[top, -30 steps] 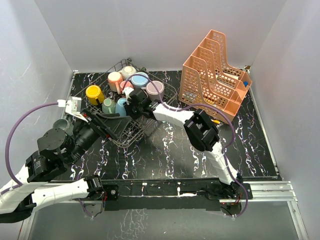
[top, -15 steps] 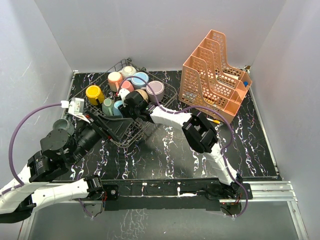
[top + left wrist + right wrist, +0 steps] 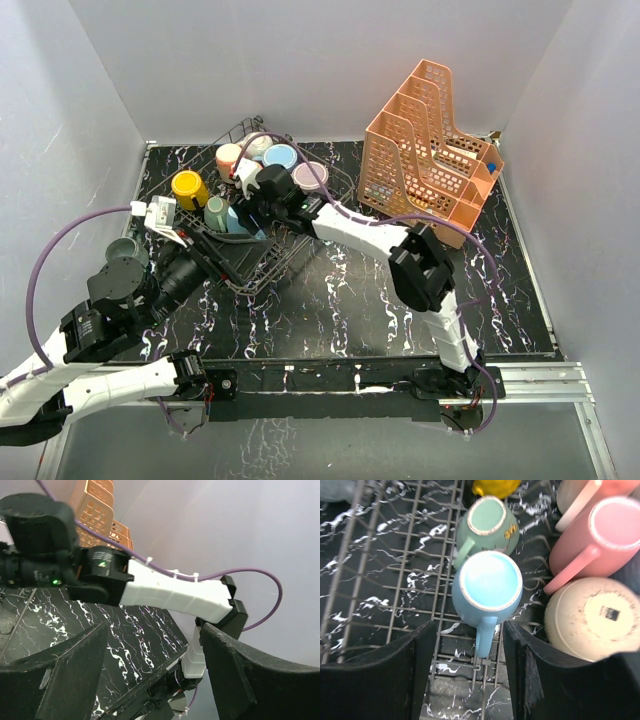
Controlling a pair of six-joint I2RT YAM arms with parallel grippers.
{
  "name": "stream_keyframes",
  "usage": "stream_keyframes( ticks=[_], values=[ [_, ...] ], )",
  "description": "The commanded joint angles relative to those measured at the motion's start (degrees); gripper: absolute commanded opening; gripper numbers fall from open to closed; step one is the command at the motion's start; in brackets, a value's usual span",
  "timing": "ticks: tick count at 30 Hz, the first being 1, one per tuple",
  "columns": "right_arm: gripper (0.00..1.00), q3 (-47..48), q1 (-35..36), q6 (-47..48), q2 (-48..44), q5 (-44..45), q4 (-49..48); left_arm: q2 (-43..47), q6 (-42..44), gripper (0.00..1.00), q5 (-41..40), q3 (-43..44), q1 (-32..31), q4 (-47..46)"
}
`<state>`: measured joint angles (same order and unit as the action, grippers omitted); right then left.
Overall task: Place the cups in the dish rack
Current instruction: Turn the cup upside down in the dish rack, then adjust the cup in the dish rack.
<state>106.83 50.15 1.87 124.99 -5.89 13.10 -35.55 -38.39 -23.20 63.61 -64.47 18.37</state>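
The dish rack [image 3: 262, 276], a dark wire basket, holds several cups. In the right wrist view a light blue cup [image 3: 487, 587] stands in the rack [image 3: 395, 580] with its handle pointing down between my right gripper's [image 3: 470, 675] open fingers, which do not touch it. Around it are a green cup [image 3: 487, 527], a pink cup [image 3: 612, 535], a cream cup [image 3: 592, 617] and a yellow cup [image 3: 495, 486]. From above, my right gripper [image 3: 258, 205] hovers over the rack's middle. My left gripper [image 3: 225, 262] stands open and empty at the rack's near left edge. A grey-green cup [image 3: 123, 250] sits on the table left of the rack.
An orange perforated organizer [image 3: 430, 150] stands at the back right. The right arm's white link [image 3: 175, 592] crosses the left wrist view, with the organizer [image 3: 100, 500] behind it. Grey walls enclose the black marbled table [image 3: 340, 300].
My right gripper has opened and let go of the light blue cup, which now stands in the rack. The left arm has drifted slightly to the right.
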Motion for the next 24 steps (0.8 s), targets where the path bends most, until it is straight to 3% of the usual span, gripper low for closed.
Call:
stream_keyframes(
  ticks=[1,3,6,7,10,14,24],
  values=[
    [0.57,-1.67,-0.07,7.52,-7.23,-6.70,-1.22,-0.63,-0.23,0.73,1.64,-0.22,-0.13,-2.02],
    [0.48,-2.92,-0.05,10.40,-7.85,-11.51,0.12,-0.70,-0.43,0.73,1.88,-0.29,-0.10,-2.17],
    [0.15,-4.68,-0.09,13.27,-7.69,-16.63,1.14,-0.59,-0.59,0.73,2.10,-0.50,-0.09,-2.43],
    [0.09,-4.58,-0.06,14.53,-7.17,-18.07,2.11,-0.57,-0.59,0.73,2.18,-0.51,-0.11,-2.54],
    [0.08,-3.89,-0.05,19.01,-4.58,-22.83,6.66,-0.66,-0.60,0.73,2.26,-0.60,-0.11,-2.59],
    [0.08,-2.77,-0.12,17.97,-1.52,-22.16,7.65,-0.70,-0.48,0.73,2.31,-0.60,-0.12,-2.40],
    [0.08,1.89,-0.13,13.34,5.14,-3.52,2.56,-0.48,0.30,0.73,1.86,-1.10,-0.13,-2.64]
  ],
)
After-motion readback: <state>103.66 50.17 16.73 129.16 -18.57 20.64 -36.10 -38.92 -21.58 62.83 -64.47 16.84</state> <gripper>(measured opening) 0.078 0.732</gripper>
